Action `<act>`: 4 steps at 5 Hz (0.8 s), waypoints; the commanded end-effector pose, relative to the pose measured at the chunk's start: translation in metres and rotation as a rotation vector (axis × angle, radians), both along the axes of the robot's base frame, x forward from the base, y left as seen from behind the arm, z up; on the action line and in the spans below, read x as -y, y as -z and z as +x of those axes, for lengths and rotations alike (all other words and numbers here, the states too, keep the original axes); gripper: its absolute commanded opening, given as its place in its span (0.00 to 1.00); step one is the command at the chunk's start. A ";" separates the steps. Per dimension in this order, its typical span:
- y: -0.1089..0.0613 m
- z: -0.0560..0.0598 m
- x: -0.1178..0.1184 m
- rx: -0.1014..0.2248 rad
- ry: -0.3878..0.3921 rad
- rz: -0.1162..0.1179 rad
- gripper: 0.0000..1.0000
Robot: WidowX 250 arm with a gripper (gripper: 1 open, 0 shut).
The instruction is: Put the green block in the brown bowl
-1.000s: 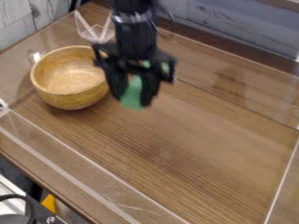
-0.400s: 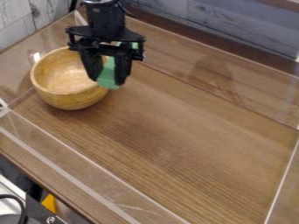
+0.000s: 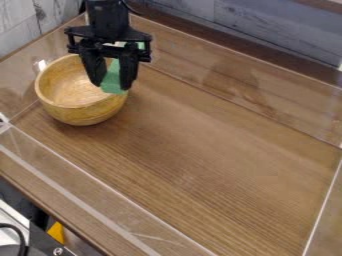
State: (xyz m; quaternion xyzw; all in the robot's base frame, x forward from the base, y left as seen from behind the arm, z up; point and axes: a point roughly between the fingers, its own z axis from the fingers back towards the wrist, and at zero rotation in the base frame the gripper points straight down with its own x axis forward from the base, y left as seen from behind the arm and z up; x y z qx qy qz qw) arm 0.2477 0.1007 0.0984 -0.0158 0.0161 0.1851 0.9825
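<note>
In the single camera view, the black two-fingered end effector [image 3: 111,62] points straight down, clenched on the long, flat, bright green rectangular block [image 3: 119,73], which hangs upright between its fingers with the lower end showing below them. Held on end like this, the bar presents a narrow footprint, which should let it drop inside a rim it would otherwise span. Directly under and slightly left of the end effector sits the round, light tan-brown wooden bowl [image 3: 67,95] with its thick rim and paler inside; the block's lower end appears over the bowl's right rim, though whether it is fully clear of the rim cannot be told from this angle. The block is not yet in the bowl, so the carry looks nearly complete, with lowering and release left.

The wood-grain brown tabletop [image 3: 214,140] spreads right of and below the end effector, bordered by low clear plastic walls [image 3: 80,195]. Behind it runs a grey plank-patterned backdrop [image 3: 267,25].
</note>
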 end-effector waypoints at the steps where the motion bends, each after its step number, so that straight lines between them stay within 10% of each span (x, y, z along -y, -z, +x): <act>1: -0.009 0.009 -0.024 0.046 -0.011 0.035 0.00; 4: 0.002 0.012 -0.053 0.040 -0.039 0.056 0.00</act>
